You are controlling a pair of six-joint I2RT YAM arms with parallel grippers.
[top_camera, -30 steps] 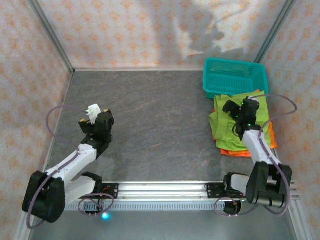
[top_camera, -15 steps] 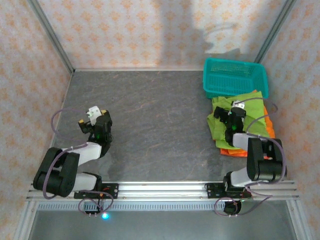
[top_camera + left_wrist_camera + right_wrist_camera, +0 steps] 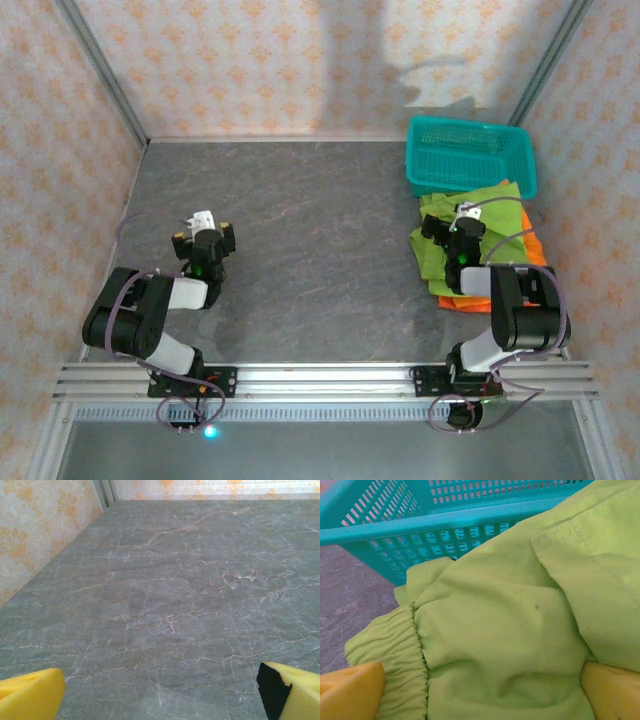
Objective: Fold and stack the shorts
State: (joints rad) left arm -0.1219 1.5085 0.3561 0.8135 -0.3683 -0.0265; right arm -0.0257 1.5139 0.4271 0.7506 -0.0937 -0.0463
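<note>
A stack of shorts lies at the right of the table, just in front of the basket. The lime-green shorts (image 3: 492, 204) lie on top, and orange shorts (image 3: 536, 256) stick out underneath at the right and front. My right gripper (image 3: 451, 223) hovers low over the stack's left part, open. In the right wrist view its yellow pads (image 3: 351, 691) straddle the lime-green cloth (image 3: 495, 630) beside the gathered elastic waist (image 3: 390, 647), gripping nothing. My left gripper (image 3: 205, 228) is at the table's left, open over bare tabletop, its pads (image 3: 30, 695) far apart.
A teal mesh basket (image 3: 470, 150) stands at the back right, touching the stack's far edge, and its wall (image 3: 445, 525) shows close ahead in the right wrist view. Patterned walls enclose the grey marbled table (image 3: 320, 250) on three sides. Both arms are folded back near their bases.
Both arms have come down lower. The right gripper has sunk lower and shifted slightly left over the lime-green shorts. The left gripper has dropped close to the table. Both stayed open.
</note>
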